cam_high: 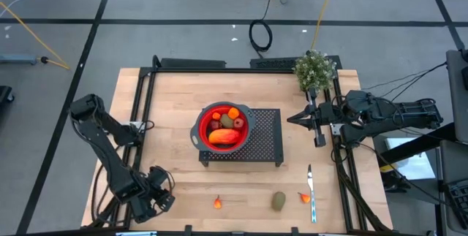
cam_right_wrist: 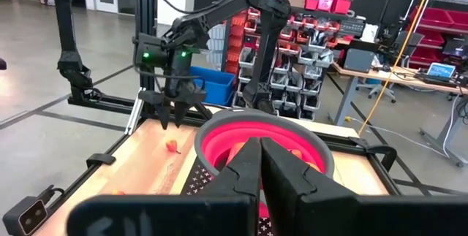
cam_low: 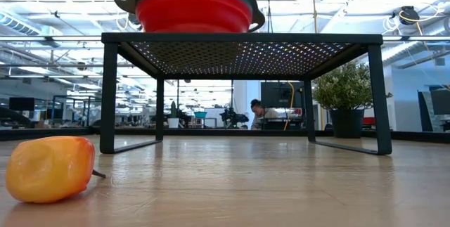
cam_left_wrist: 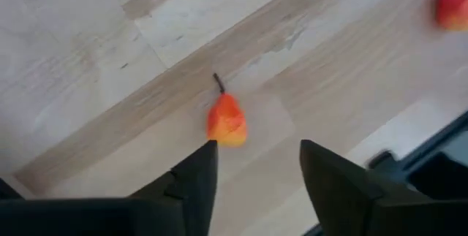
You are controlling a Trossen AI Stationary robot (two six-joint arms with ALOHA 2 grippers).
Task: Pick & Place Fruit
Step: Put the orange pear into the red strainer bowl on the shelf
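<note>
Though small and surely light, the orange-red fruit (cam_left_wrist: 227, 120) looks hard, smooth and slippery, so I would pinch it across its plump middle, clear of the stem. It lies on the table (cam_high: 175, 97), hidden at the lower left of the high view. The left gripper (cam_left_wrist: 257, 169) hovers above it, parted, touching nothing. The right gripper (cam_right_wrist: 259, 164) waits clenched, empty, by the bowl (cam_high: 202, 123).

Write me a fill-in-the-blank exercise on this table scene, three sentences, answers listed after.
1. The red bowl sits on top of a black perforated ____.
2. The left gripper hovers with its fingers ____ near the small orange fruit.
3. The right gripper, beside the potted plant, has its fingers ____.

Answers: stand; open; shut
</note>
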